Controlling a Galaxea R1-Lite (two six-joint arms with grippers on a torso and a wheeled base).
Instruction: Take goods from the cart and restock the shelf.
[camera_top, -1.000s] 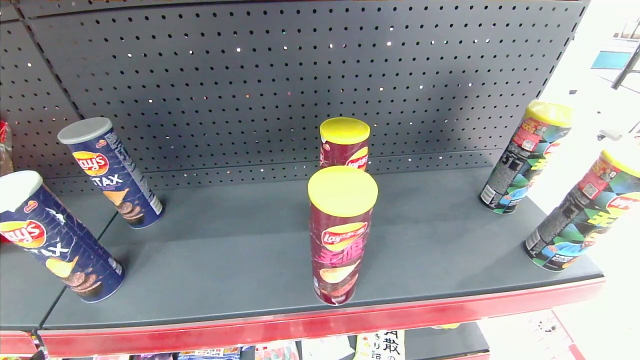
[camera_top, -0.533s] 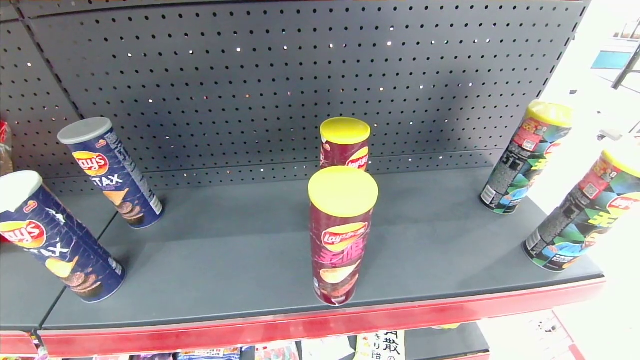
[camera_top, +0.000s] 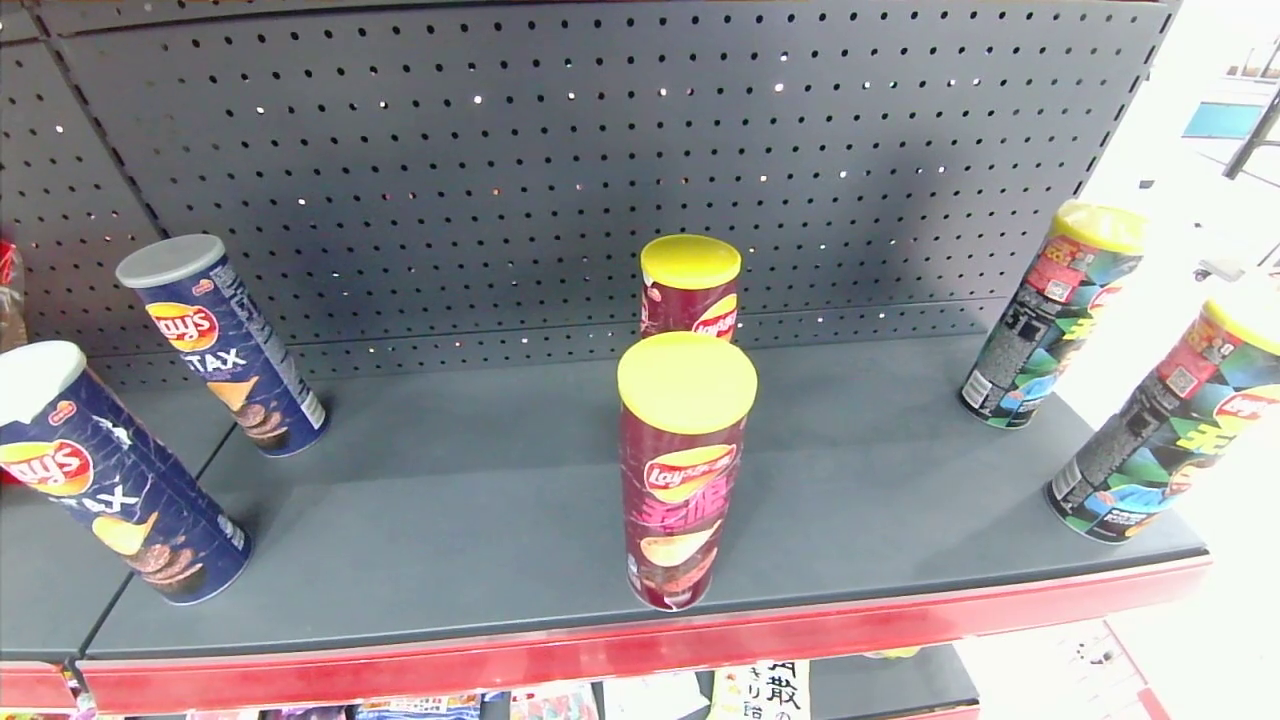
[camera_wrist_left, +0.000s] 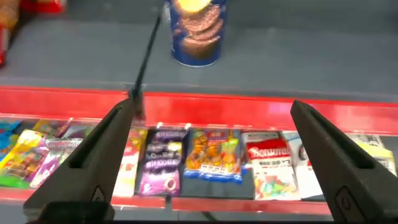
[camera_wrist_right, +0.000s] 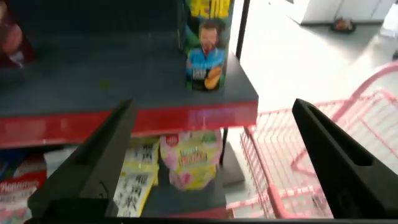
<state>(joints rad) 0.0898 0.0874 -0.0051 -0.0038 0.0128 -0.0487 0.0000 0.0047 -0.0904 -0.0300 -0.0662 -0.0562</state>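
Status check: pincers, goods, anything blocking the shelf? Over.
Left pincer open, empty. Right pincer open, empty. Six chip cans upright on shelf, wide gaps between. Pink cart beyond shelf's end; nothing blocking.

The can (camera_top: 685, 500) is maroon, the shelf (camera_top: 450, 520) grey.

mid shelf (camera_top: 480, 520), front can (camera_top: 685, 470) stands before rear can (camera_top: 690, 290).
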